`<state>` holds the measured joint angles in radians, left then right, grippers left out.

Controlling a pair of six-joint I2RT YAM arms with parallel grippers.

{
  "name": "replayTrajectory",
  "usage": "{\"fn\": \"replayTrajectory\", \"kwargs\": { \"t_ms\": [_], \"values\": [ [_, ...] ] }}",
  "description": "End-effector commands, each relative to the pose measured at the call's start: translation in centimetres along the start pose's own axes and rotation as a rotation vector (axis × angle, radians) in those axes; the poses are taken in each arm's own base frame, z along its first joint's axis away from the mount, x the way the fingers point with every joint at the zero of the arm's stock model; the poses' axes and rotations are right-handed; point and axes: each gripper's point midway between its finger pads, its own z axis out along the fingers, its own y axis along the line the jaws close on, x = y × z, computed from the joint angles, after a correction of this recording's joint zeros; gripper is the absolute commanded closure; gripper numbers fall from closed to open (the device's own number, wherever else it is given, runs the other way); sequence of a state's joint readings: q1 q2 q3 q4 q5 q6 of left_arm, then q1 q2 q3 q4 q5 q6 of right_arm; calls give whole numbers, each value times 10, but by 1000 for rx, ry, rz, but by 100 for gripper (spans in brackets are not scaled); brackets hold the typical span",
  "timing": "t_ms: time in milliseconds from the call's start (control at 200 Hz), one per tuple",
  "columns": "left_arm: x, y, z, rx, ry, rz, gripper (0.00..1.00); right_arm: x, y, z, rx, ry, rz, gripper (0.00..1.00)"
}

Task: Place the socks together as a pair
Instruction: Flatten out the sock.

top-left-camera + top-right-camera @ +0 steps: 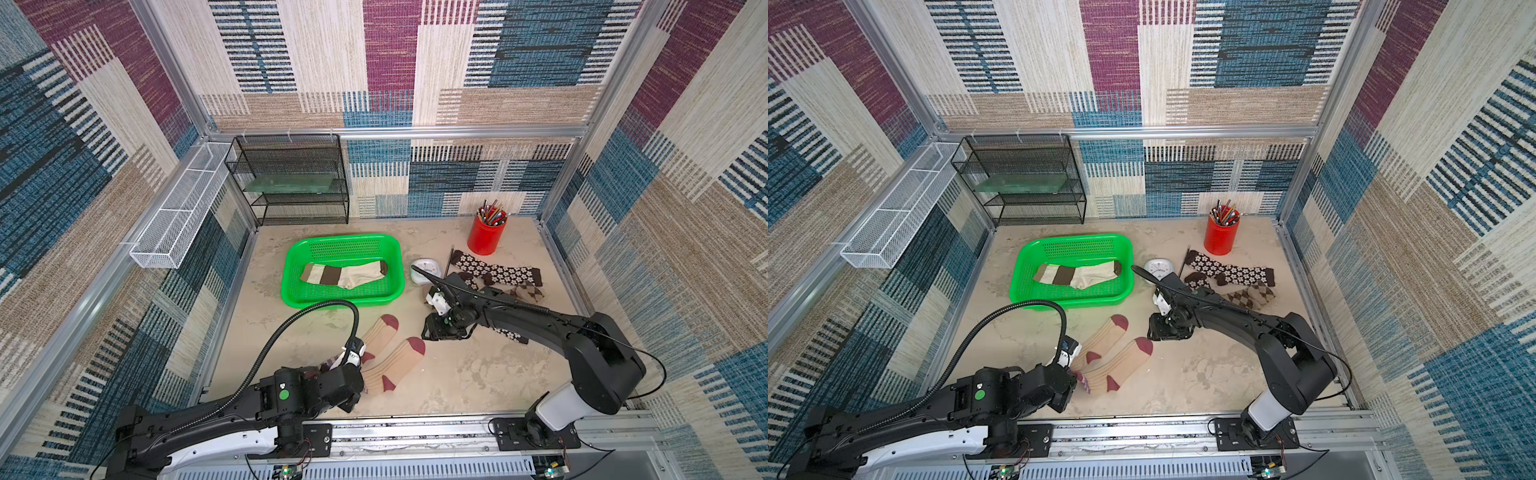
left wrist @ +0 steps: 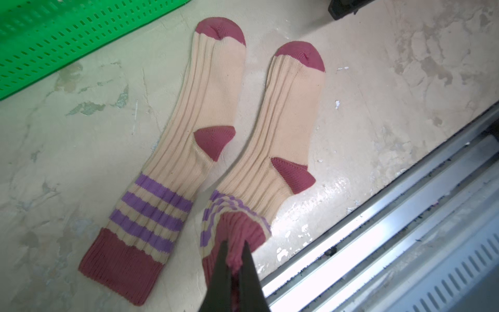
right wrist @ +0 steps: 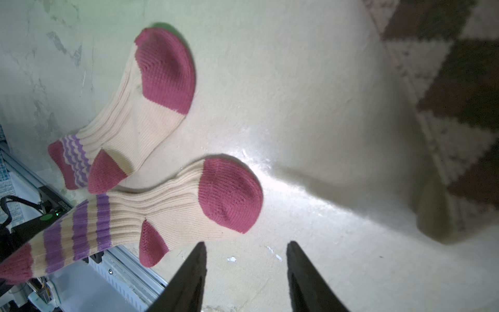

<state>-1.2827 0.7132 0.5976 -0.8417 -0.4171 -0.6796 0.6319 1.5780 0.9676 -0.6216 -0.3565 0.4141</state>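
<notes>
Your left tool (image 2: 234, 247) is clamped on the cuff of one tan sock (image 2: 286, 127), beside its twin (image 2: 205, 108) near the green basket (image 2: 40, 40); your right tool (image 3: 247, 244) stands apart, empty.

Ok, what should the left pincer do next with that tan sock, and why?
Probably lower the cuff and open the left pincer. It is shut on that cuff, and the held sock already lies beside its match, toes the same way, so letting go should leave a pair.
</notes>
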Motion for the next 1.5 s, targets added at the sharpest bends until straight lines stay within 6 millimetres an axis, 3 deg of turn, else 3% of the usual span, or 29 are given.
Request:
{"fn": "replayTrajectory", "kwargs": {
  "t_ms": [0, 190, 396, 481, 551, 661, 771, 861, 1057, 1152, 1297, 1382, 1492],
  "values": [
    [2, 23, -4, -121, -12, -50, 100, -3, 1, 4, -28, -7, -53, 38],
    [8, 23, -1, -159, 18, -53, 96, -1, -7, 21, -35, 8, -82, 31],
    [12, 25, 1, -180, 14, -90, 92, 7, -3, 33, -57, 28, -114, 32],
    [14, 26, 0, -174, 13, -102, 85, 10, -4, 38, -53, 36, -122, 34],
    [16, 28, -1, -183, 23, -105, 74, 14, -3, 43, -51, 50, -124, 46],
    [18, 35, -6, -209, 29, -133, 63, 20, -4, 49, -48, 54, -109, 79],
    [9, 37, -15, -204, -8, -159, 56, 19, -16, 39, -7, 18, -77, 99],
    [-7, 36, -25, -192, -59, -162, 45, 15, -25, 20, 32, -31, -68, 100],
    [-29, 19, -33, -150, -84, -195, 42, 28, -38, -2, 45, -59, -52, 100],
    [-19, -2, -22, -74, -14, -294, 42, 36, -44, 3, 46, -40, -30, 100],
    [19, -28, 0, -2, 164, -547, 43, 30, -42, 2, 43, -49, -13, 100],
    [36, -30, 8, -44, 237, -624, 44, 28, -40, 1, 35, -49, -15, 100],
    [51, -14, 17, -147, 288, -711, 44, 29, -38, 3, 25, -34, -21, 100]
  ]
}}
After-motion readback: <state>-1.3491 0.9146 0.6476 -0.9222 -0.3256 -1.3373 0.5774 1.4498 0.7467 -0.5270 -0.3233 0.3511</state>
